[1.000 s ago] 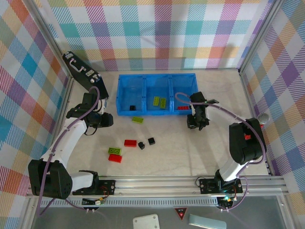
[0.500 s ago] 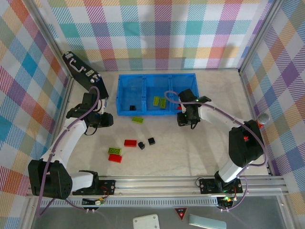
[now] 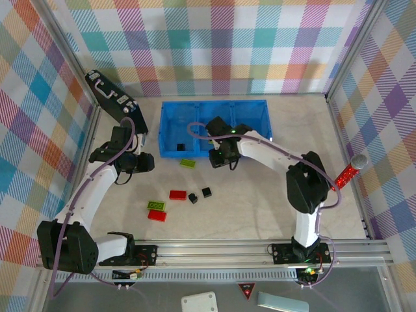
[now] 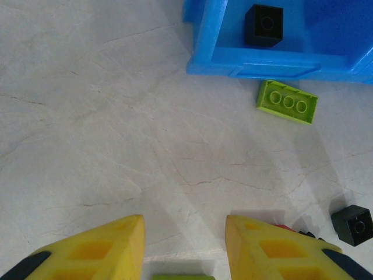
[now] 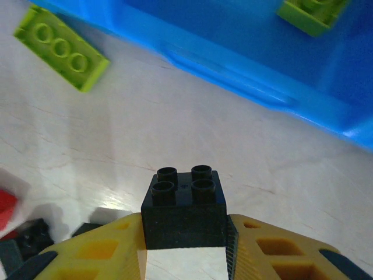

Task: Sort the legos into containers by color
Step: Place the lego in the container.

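My right gripper [image 3: 221,158] [image 5: 185,233] is shut on a black four-stud lego [image 5: 184,207], held above the table just in front of the blue tray [image 3: 214,104] [image 5: 245,76], near its middle compartment. The left compartment holds one black lego [image 3: 180,145] [image 4: 265,24]. A lime-green lego [image 5: 312,11] lies inside the tray. Another green lego [image 3: 188,163] [image 4: 287,102] [image 5: 61,48] lies on the table by the tray's front wall. My left gripper [image 3: 144,162] [image 4: 185,245] is open and empty, left of that brick.
Loose on the table are a red lego [image 3: 177,194], two black ones [image 3: 193,198] [image 3: 206,192], a green one [image 3: 156,205] and another red [image 3: 156,215]. A black case [image 3: 110,97] leans at the back left. A red cylinder [image 3: 348,170] stands tilted at the right wall.
My right gripper has swung left along the tray's front, from the right compartment to the middle one. The red cylinder now shows more fully. The left arm has stayed put.
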`<move>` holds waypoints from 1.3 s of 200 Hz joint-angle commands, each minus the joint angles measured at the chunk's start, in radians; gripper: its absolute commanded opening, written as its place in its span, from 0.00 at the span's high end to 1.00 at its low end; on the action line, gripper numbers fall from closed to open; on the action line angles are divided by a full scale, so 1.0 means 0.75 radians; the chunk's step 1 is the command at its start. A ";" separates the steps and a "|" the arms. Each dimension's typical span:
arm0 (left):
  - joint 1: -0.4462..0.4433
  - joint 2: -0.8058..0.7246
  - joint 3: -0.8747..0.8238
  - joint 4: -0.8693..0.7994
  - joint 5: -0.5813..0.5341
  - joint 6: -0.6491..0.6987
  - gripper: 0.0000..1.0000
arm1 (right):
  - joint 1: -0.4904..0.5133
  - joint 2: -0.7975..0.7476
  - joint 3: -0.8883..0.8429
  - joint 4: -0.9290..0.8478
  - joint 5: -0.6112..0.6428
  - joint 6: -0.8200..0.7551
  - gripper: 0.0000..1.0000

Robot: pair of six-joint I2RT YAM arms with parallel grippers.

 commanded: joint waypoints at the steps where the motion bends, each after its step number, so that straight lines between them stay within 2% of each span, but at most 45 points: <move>1: -0.008 -0.025 -0.003 -0.008 0.010 0.022 0.59 | 0.036 0.070 0.129 -0.039 -0.004 0.031 0.63; 112: 0.015 -0.015 0.001 -0.006 0.024 0.019 0.59 | 0.145 0.361 0.515 0.205 -0.070 -0.051 0.66; 180: 0.031 -0.025 -0.001 -0.003 0.036 0.015 0.59 | 0.148 0.576 0.771 0.284 0.010 -0.124 0.67; 260: 0.032 -0.033 -0.010 0.009 0.071 0.006 0.59 | 0.147 0.746 0.883 0.442 0.142 -0.120 0.66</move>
